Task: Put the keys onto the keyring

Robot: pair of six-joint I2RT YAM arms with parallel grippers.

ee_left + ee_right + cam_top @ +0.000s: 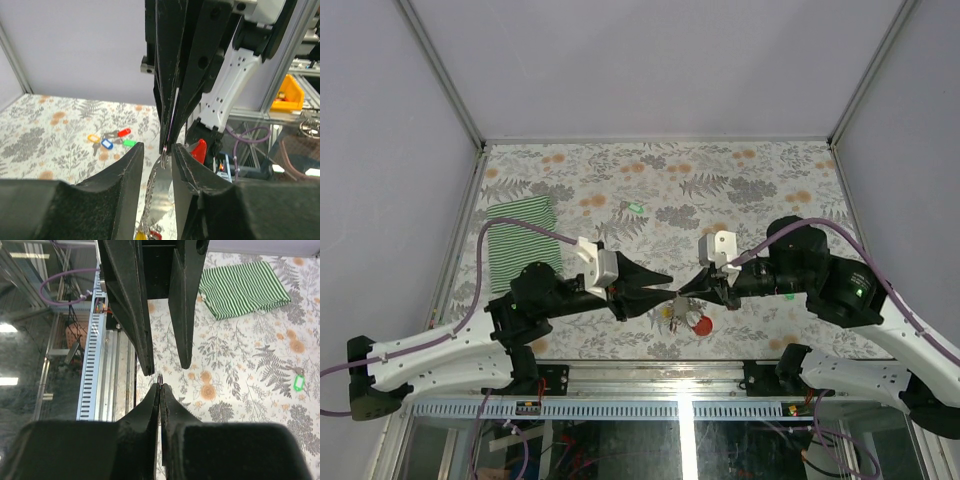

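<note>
My two grippers meet tip to tip over the near middle of the table. The right gripper [160,386] is shut on a thin metal ring [160,378] of the keyring. From that ring hang a chain, a grey metal strip [162,192] and the red loop [701,325], with small keys [675,318] beside them. The left gripper [157,146] stands open around the ring and strip, its fingers [185,315] apart. Loose keys [107,140] with orange, blue, red and green heads lie on the table. One green key [299,382] lies alone.
A green striped cloth [518,245] lies at the table's left side. The floral tablecloth [760,190] covers the table. A metal rail [670,372] and cable tray run along the near edge. Grey walls close in the back and both sides.
</note>
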